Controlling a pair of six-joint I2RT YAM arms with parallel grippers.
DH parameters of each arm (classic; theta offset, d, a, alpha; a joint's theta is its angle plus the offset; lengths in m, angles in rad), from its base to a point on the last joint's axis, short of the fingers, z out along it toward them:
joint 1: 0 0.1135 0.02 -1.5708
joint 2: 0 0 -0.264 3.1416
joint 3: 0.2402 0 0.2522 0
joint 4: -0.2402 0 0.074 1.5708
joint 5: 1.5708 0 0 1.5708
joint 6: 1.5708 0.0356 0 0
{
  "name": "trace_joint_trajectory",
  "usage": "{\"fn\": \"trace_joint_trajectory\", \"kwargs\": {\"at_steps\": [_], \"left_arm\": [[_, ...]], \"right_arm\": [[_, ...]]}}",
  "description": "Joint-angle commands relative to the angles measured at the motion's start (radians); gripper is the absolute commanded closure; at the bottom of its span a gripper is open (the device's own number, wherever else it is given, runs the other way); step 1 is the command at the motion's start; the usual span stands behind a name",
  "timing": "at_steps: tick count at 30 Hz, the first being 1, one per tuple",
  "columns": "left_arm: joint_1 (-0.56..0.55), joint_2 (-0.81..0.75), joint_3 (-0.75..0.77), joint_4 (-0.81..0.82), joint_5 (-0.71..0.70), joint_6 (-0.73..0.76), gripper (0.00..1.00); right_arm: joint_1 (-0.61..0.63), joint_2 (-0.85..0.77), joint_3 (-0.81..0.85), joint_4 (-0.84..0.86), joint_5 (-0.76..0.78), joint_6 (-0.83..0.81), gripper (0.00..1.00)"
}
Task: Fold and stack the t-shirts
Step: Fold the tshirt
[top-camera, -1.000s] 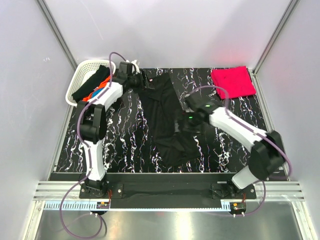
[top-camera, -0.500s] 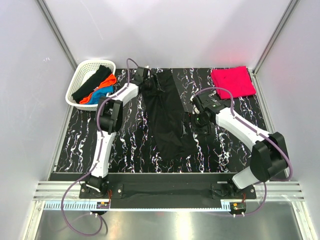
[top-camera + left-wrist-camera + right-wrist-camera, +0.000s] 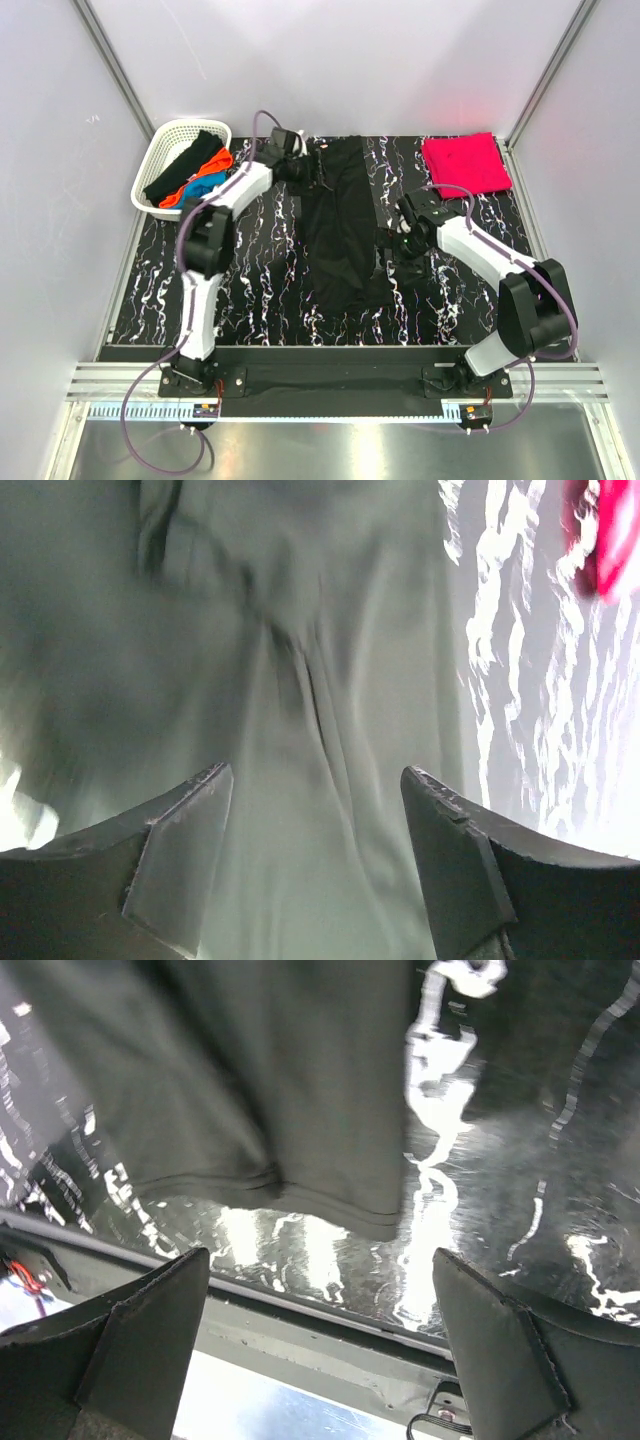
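- Right gripper [image 3: 320, 1260]: fingers wide apart, empty, low over near hem of black t-shirt [image 3: 340, 220]; looks placed to take that edge.
- Black t-shirt: long narrow strip lengthwise mid-table, flat; probably laid out for end-to-end fold.
- Left gripper [image 3: 312, 775]: fingers apart, nothing between, over shirt's far end.
- Far right corner: 1 pink-red t-shirt [image 3: 465, 163], folded; likely stack base.
- Far left: basket [image 3: 160, 150] holding unfolded shirts [image 3: 195, 170], black, orange, blue.

Black t-shirt [image 3: 345, 230], white-veined black table [image 3: 250, 280]
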State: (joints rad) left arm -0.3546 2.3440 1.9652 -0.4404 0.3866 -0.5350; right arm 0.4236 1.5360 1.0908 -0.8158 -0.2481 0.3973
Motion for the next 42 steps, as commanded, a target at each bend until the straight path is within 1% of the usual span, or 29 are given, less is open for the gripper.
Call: {"fn": "trace_joint_trajectory", "kwargs": {"at_steps": [1, 3, 4, 5, 6, 7, 8, 10, 11, 12, 13, 15, 17, 18, 19, 21, 24, 25, 30, 32, 33, 34, 38, 42], "left_arm": [[-0.001, -0.369, -0.132, -0.095, -0.090, 0.113, 0.26], [-0.010, -0.477, -0.239, -0.141, -0.153, 0.119, 0.28], [-0.023, -0.538, -0.356, -0.149, -0.164, 0.115, 0.29], [-0.036, -0.633, -0.412, -0.153, -0.173, 0.109, 0.33], [-0.053, -0.684, -0.467, -0.161, -0.192, 0.086, 0.36], [-0.099, -0.727, -0.594, -0.162, -0.204, 0.067, 0.38], [-0.130, -0.803, -0.650, -0.162, -0.219, 0.043, 0.39], [-0.200, -0.850, -0.751, -0.161, -0.294, -0.045, 0.41], [-0.277, -0.871, -0.825, -0.159, -0.326, -0.081, 0.41], [-0.308, -0.885, -0.851, -0.149, -0.369, -0.162, 0.42], [-0.358, -0.884, -0.870, -0.141, -0.379, -0.198, 0.42], [-0.398, -0.846, -0.876, -0.139, -0.409, -0.271, 0.41], [-0.449, -0.809, -0.852, -0.146, -0.428, -0.289, 0.40], [-0.460, -0.774, -0.844, -0.158, -0.460, -0.328, 0.40], [-0.460, -0.758, -0.847, -0.159, -0.457, -0.357, 0.40], [-0.461, -0.721, -0.847, -0.178, -0.451, -0.426, 0.41], [-0.478, -0.680, -0.848, -0.179, -0.437, -0.477, 0.44], [-0.495, -0.664, -0.844, -0.179, -0.440, -0.482, 0.44], [-0.511, -0.609, -0.833, -0.162, -0.422, -0.516, 0.48], [-0.511, -0.588, -0.835, -0.161, -0.420, -0.519, 0.51], [-0.511, -0.583, -0.835, -0.161, -0.420, -0.519, 0.55], [-0.511, -0.580, -0.838, -0.161, -0.420, -0.520, 0.57], [-0.514, -0.589, -0.858, -0.161, -0.430, -0.528, 0.62], [-0.512, -0.601, -0.882, -0.161, -0.433, -0.533, 0.64]], "right_arm": [[-0.034, -0.017, -0.054, 0.021, -0.020, 0.049, 0.00], [-0.043, -0.025, -0.084, 0.029, -0.005, 0.069, 0.00], [-0.045, -0.028, -0.092, 0.033, -0.002, 0.075, 0.00], [-0.048, -0.036, -0.098, 0.035, 0.007, 0.089, 0.01], [-0.049, -0.045, -0.107, 0.035, 0.013, 0.095, 0.03], [-0.051, -0.051, -0.112, 0.037, 0.021, 0.104, 0.07], [-0.052, -0.056, -0.117, 0.040, 0.029, 0.109, 0.08], [-0.054, -0.059, -0.115, 0.041, 0.038, 0.120, 0.12], [-0.055, -0.057, -0.114, 0.043, 0.050, 0.124, 0.22], [-0.057, -0.051, -0.109, 0.041, 0.052, 0.132, 0.27], [-0.057, -0.047, -0.108, 0.043, 0.055, 0.133, 0.28], [-0.057, -0.034, -0.106, 0.043, 0.053, 0.140, 0.30], [-0.057, -0.021, -0.109, 0.046, 0.056, 0.140, 0.33], [-0.057, -0.016, -0.114, 0.047, 0.055, 0.140, 0.33], [-0.057, -0.011, -0.115, 0.049, 0.053, 0.138, 0.35], [-0.057, -0.010, -0.126, 0.050, 0.052, 0.135, 0.42], [-0.057, -0.017, -0.146, 0.052, 0.063, 0.133, 0.44], [-0.057, -0.020, -0.150, 0.053, 0.064, 0.130, 0.44], [-0.057, 0.012, -0.172, 0.066, 0.067, 0.114, 0.45], [-0.057, 0.029, -0.174, 0.073, 0.069, 0.104, 0.47], [-0.057, 0.035, -0.174, 0.075, 0.067, 0.101, 0.48], [-0.057, 0.039, -0.175, 0.081, 0.063, 0.100, 0.51], [-0.057, 0.055, -0.177, 0.093, 0.050, 0.087, 0.55], [-0.057, 0.070, -0.172, 0.106, 0.043, 0.081, 0.56]]}}
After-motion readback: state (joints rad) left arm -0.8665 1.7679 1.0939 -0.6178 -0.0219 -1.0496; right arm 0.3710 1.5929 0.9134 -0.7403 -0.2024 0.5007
